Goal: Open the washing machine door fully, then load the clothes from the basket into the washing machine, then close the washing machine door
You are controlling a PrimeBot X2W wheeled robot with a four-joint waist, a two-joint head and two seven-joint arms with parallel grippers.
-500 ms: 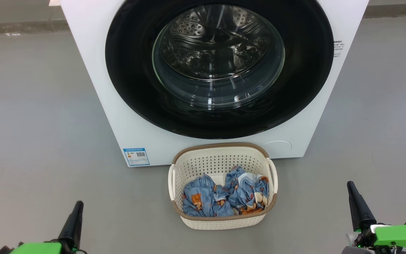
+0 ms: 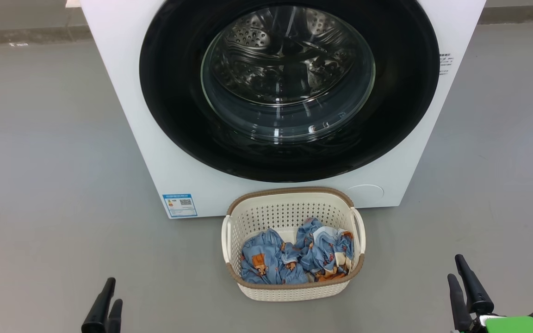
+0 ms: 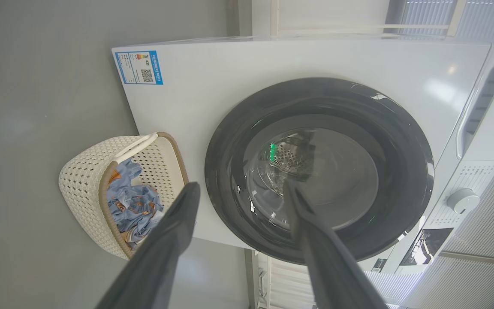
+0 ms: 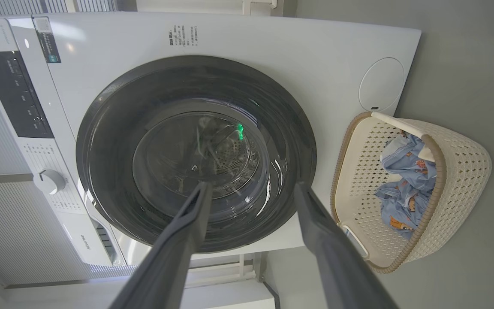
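Down at the bottom edge of the head view, the left gripper [image 2: 113, 291] pokes up at the lower left, and its wrist view shows the 2 dark fingers spread well apart with nothing between them. Over at the lower right, the right gripper [image 2: 455, 267] matches it, jaws wide and empty, with a green housing [image 2: 516, 324] just behind. Both hang over the grey floor [image 2: 40, 185], well apart from everything else. Between them and a little further out sits the basket [image 2: 289, 190], cream with a brown rim, upright on the floor right in front of the machine. Inside it, the clothes [image 2: 294, 261] lie crumpled across the bottom, a blue heap in 2 lumps side by side. Just behind the basket rises the washing machine [image 2: 123, 101], white, with a blue label [image 2: 179, 205] low on its front at the left. And the washing machine door [image 2: 169, 92] is closed, flat against that front, the steel drum [image 2: 285, 46] showing through its glass window [image 2: 289, 125].
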